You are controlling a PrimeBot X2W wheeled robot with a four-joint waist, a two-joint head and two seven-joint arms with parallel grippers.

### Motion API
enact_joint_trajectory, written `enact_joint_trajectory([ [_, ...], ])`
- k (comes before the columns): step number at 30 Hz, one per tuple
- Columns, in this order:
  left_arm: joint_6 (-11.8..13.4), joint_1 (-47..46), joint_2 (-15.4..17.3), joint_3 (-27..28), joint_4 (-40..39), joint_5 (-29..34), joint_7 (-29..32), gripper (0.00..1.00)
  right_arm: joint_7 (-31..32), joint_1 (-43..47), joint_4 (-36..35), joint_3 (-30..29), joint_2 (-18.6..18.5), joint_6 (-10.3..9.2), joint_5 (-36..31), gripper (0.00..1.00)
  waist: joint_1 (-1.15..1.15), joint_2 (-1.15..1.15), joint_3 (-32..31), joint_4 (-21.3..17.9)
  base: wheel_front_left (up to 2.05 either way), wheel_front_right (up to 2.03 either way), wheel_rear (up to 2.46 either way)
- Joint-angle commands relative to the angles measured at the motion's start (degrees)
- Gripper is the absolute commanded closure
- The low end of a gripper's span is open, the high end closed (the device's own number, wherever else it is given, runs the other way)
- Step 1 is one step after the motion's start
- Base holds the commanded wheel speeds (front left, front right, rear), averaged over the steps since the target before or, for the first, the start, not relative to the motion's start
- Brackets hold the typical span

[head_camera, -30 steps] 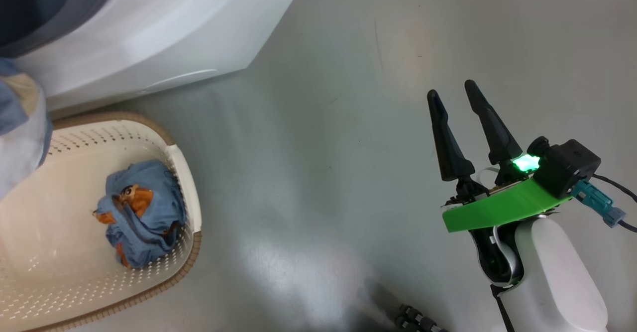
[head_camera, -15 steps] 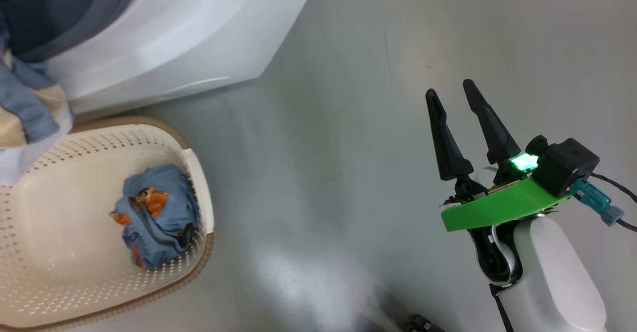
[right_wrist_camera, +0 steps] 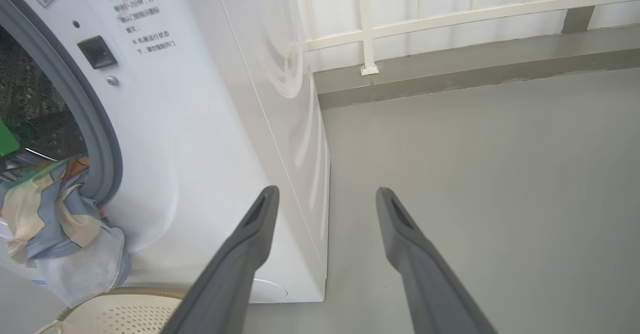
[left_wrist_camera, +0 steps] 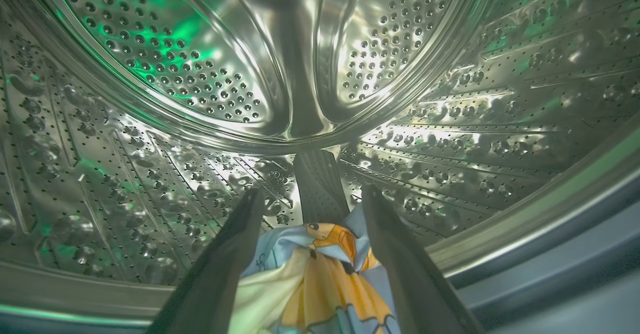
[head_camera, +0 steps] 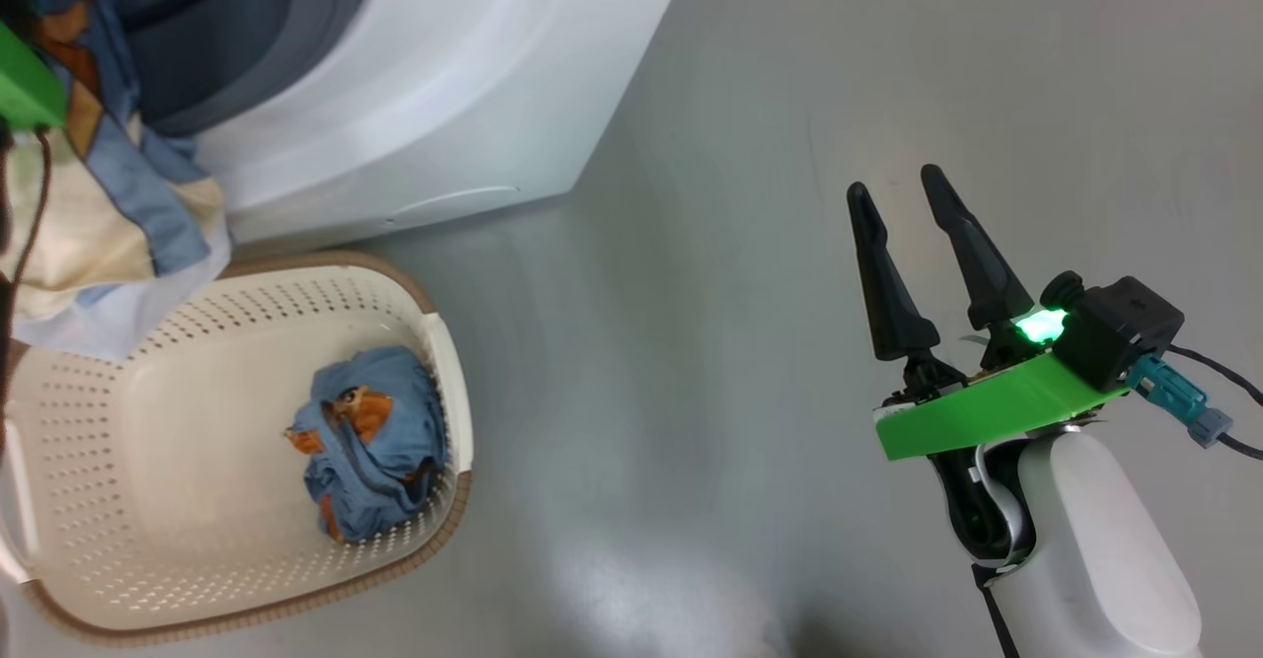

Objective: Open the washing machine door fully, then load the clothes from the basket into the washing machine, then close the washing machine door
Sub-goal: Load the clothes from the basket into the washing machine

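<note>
Your left gripper (left_wrist_camera: 314,194), fingers apart around the clothes (left_wrist_camera: 320,259), reaches into the drum (left_wrist_camera: 200,73) of the washing machine (head_camera: 444,96). Most of the fabric hangs outside above the basket (head_camera: 449,342), so its weight could drag it out. Your right gripper (head_camera: 894,181) waits, fingers apart.

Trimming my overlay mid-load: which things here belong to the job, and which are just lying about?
Job: washer, drum, basket, bundle in basket, garment at the drum mouth, left end effector.
Not: railing; right end effector, open over floor.
</note>
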Motion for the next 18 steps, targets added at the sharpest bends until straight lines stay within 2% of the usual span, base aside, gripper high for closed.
enact_joint_trajectory([
  [1, -0.2, 1.4, 2.6, 0.7, -1.8, -0.4, -0.3, 0.00, -0.3, 0.7, -1.1, 0.7, 0.1, 0.09, -0.7, 0.00, 0.00, 0.00, -1.0, 0.8, 0.00, 0.00, 0.00],
  [5, -0.3, 5.2, 2.6, 0.9, -5.7, -1.0, -0.3, 0.00, -0.3, 1.2, -1.1, 0.0, -0.1, 0.09, -0.9, 0.00, 0.00, 0.00, -2.3, 1.6, 0.00, 0.00, 0.00],
  [10, -0.2, 13.0, 3.3, 3.1, -14.8, -1.4, -0.3, 0.00, -0.3, 1.9, -1.2, -0.7, -0.5, 0.09, -0.9, 0.00, 0.00, 0.00, -3.7, 2.8, 0.00, 0.00, 0.00],
  [13, 0.3, 17.2, 3.5, 4.6, -19.2, -1.7, -0.3, 0.00, -0.3, 2.1, -1.1, -0.8, -0.5, 0.09, -0.9, 0.00, 0.00, 0.00, -4.5, 3.1, 0.00, 0.00, 0.00],
  [18, 2.7, 29.3, 3.4, 8.2, -31.2, -1.2, -0.3, 0.00, -0.3, 2.5, -1.1, -0.6, -0.7, 0.09, -0.6, 0.00, 0.00, 0.00, -5.9, 4.2, 0.00, 0.00, 0.00],
])
